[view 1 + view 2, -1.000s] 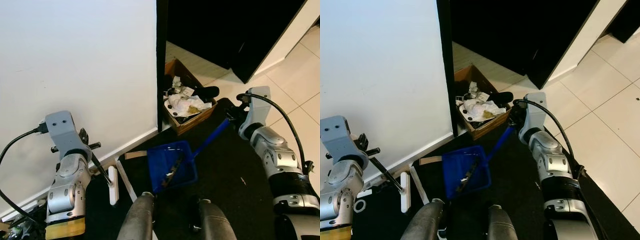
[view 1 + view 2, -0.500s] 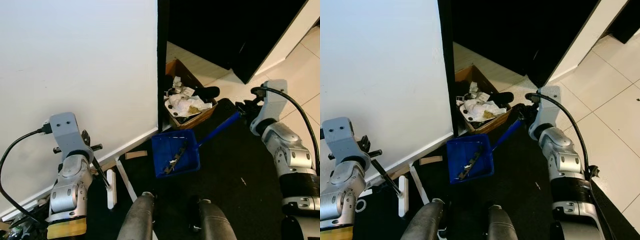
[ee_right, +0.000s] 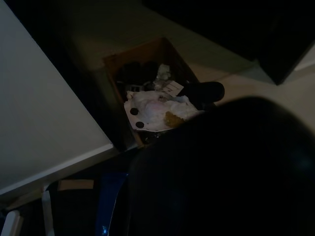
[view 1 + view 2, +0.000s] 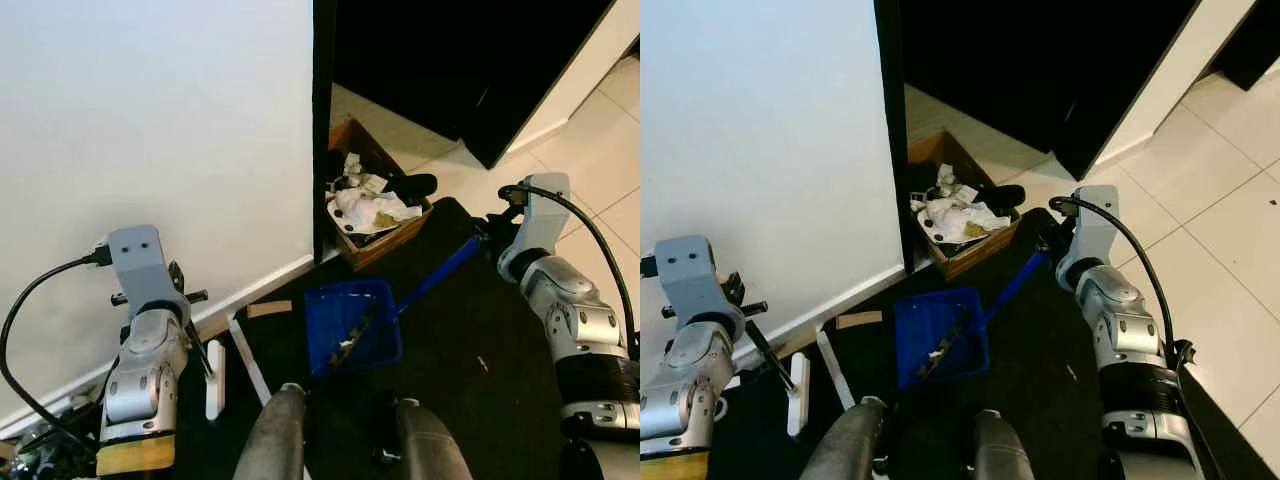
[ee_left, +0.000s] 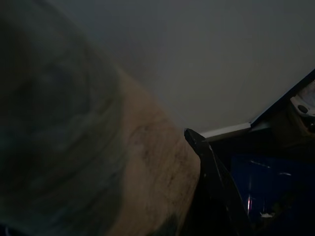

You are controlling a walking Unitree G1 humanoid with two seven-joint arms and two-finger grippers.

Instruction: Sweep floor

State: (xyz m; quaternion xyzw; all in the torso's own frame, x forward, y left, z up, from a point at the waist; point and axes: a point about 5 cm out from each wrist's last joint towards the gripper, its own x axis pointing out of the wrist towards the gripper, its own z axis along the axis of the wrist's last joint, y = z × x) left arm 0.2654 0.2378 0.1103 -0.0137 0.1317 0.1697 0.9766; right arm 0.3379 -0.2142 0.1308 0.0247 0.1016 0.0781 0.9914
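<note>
Blue dustpan held low over the dark floor

The blue dustpan [image 4: 352, 325] — a square tray with scraps of debris inside — hangs on a long blue handle [image 4: 437, 274] held by the right hand [image 4: 487, 232], just before the cardboard box [image 4: 375, 212] of crumpled paper. The left hand [image 4: 190, 325] grips a thin black rod; no writing is legible.

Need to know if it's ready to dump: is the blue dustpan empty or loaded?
Loaded. The blue plastic dustpan holds dark sticks and pale scraps inside, and sits level near the brown cardboard trash box.
</note>
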